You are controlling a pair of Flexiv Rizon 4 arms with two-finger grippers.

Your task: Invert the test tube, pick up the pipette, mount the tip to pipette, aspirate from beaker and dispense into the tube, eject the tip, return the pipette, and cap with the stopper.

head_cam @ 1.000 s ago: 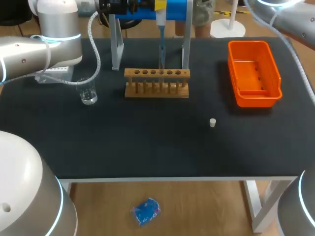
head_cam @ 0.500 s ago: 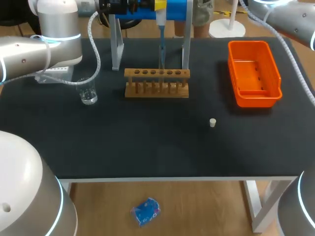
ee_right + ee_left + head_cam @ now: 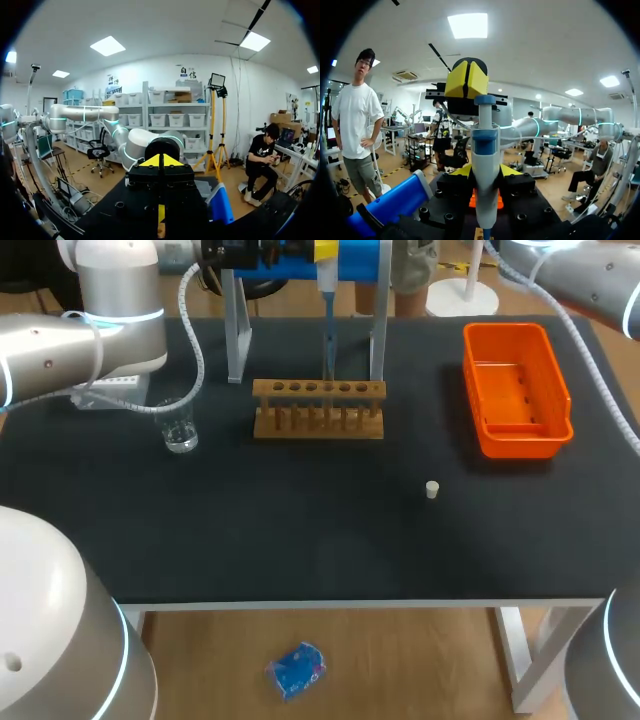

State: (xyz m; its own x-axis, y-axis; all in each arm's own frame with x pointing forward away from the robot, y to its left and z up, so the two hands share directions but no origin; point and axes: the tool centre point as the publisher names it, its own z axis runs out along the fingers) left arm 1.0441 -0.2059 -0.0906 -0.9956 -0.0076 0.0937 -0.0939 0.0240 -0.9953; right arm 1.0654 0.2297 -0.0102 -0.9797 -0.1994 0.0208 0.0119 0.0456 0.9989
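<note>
White stopper [image 3: 432,489] lies alone on the near table, not yet used. Further back stand the beaker [image 3: 180,428] at the left and the wooden rack [image 3: 318,390] in the middle; I cannot make out a tube in it. Above the rack the left gripper [image 3: 485,174] clamps the pipette [image 3: 485,145], whose tip [image 3: 327,350] hangs over the holes, so dispensing seems to be the step in hand. Next, the right gripper [image 3: 160,161], fingers pressed together, should push the plunger [image 3: 485,100] straight down. No label is readable.

A pipette [image 3: 327,285] is held upright by the left gripper over the wooden tube rack [image 3: 318,408], a clear beaker [image 3: 180,428] is stood left of it, and a small white stopper [image 3: 432,489] is laid alone on the table [image 3: 300,530].
</note>
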